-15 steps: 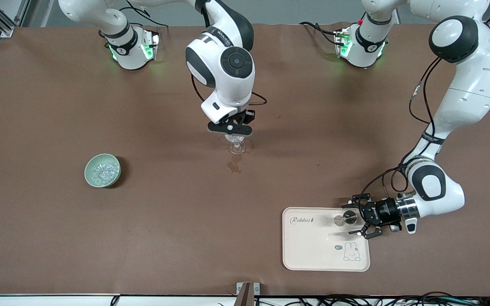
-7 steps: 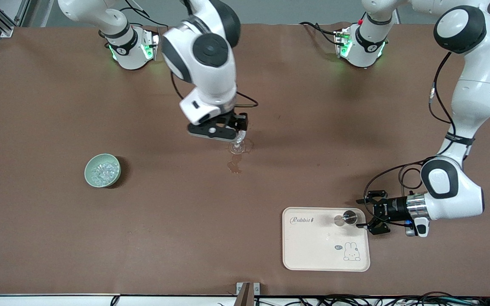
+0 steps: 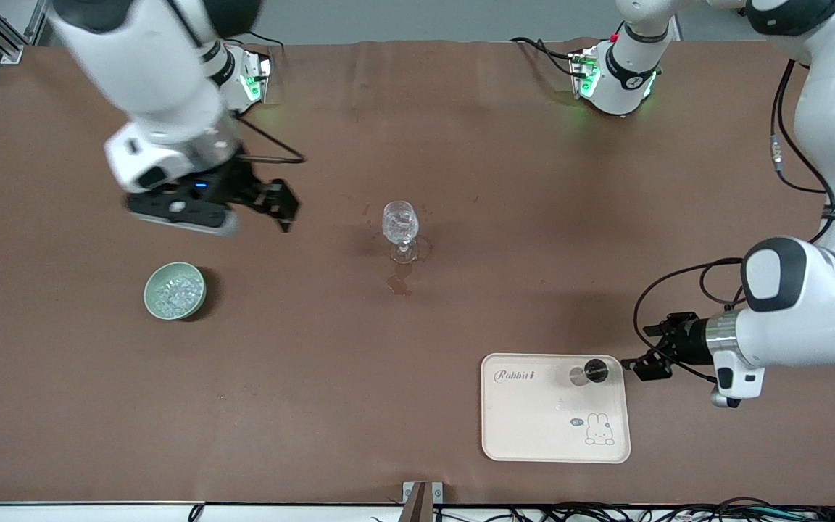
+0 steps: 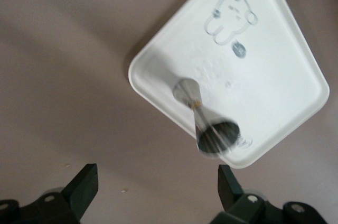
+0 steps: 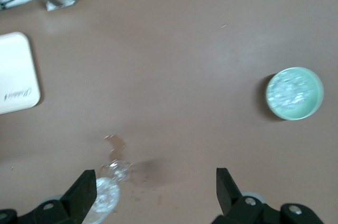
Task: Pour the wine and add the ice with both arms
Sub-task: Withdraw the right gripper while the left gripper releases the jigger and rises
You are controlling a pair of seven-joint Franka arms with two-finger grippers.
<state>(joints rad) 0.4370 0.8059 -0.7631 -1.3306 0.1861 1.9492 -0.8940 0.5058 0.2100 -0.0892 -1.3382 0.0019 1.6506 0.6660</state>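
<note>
A clear stemmed glass (image 3: 400, 226) stands upright at mid-table with glinting ice in its bowl; it also shows in the right wrist view (image 5: 105, 195). A pale green bowl (image 3: 175, 291) holds more ice (image 3: 175, 291) toward the right arm's end. My right gripper (image 3: 285, 209) is open and empty, up in the air between the glass and the bowl. My left gripper (image 3: 641, 349) is open and empty, just off the edge of the cream tray (image 3: 533, 428). A small silvery hourglass-shaped cup (image 3: 588, 373) stands on that tray, clear of the fingers (image 4: 87, 184).
A wet stain (image 3: 399, 283) lies on the brown cloth just nearer the camera than the glass. The tray has a rabbit print (image 3: 597, 429). The right wrist view shows the bowl (image 5: 294, 93) and a tray corner (image 5: 16, 76). Both arm bases stand at the table's back edge.
My right gripper left the glass's rim, rose and swung toward the bowl's end. My left gripper backed off from the cup on the tray to beside the tray's edge.
</note>
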